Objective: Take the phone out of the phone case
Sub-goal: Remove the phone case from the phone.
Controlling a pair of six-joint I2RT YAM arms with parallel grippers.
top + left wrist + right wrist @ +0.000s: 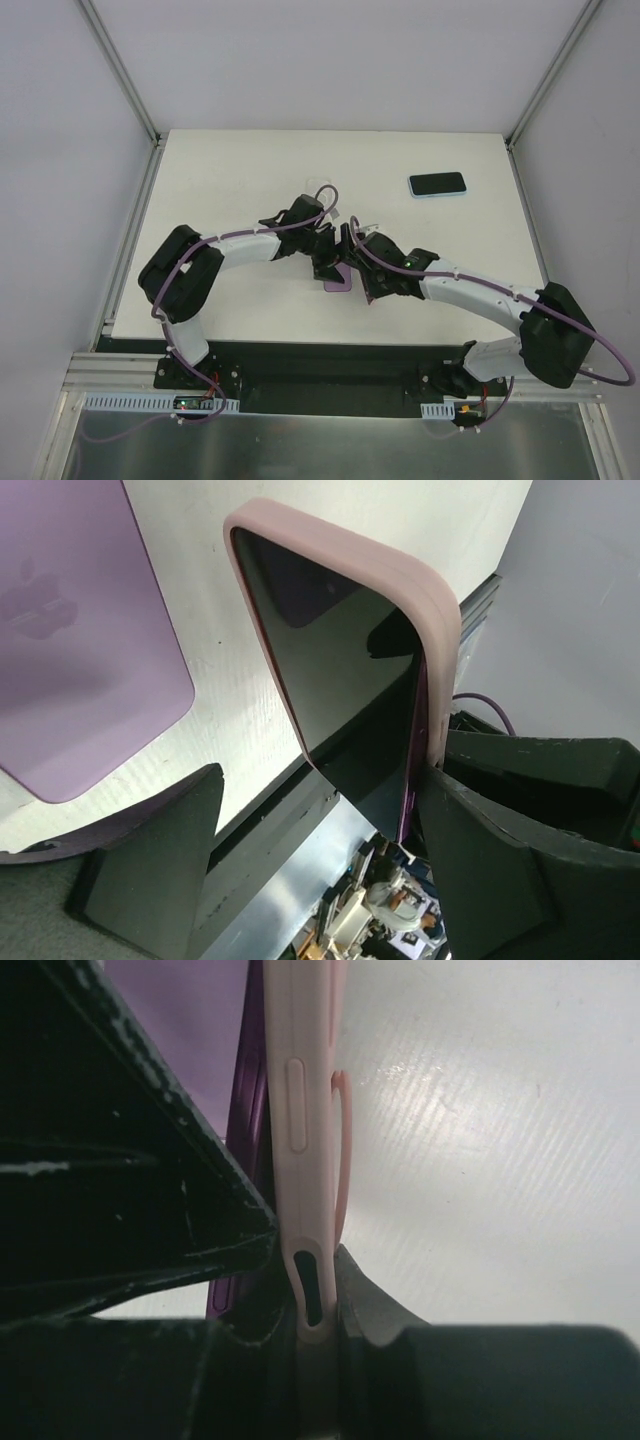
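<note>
A pink phone case (340, 542) stands on edge above the table with a dark-screened phone (340, 680) in it. The phone's purple edge (247, 1130) shows beside the case (300, 1110). My right gripper (315, 1300) is shut on the case's camera end, at the side switch slot. My left gripper (320, 880) is open wide. Its right finger (500, 860) touches the phone's purple edge and its left finger (150, 870) stands apart. In the top view both grippers, left (325, 255) and right (352, 250), meet at the table's middle.
A flat purple slab with an apple logo (80, 660) lies on the white table under the grippers; it also shows in the top view (338, 280). A second phone with a black screen and light blue rim (437, 185) lies at the back right.
</note>
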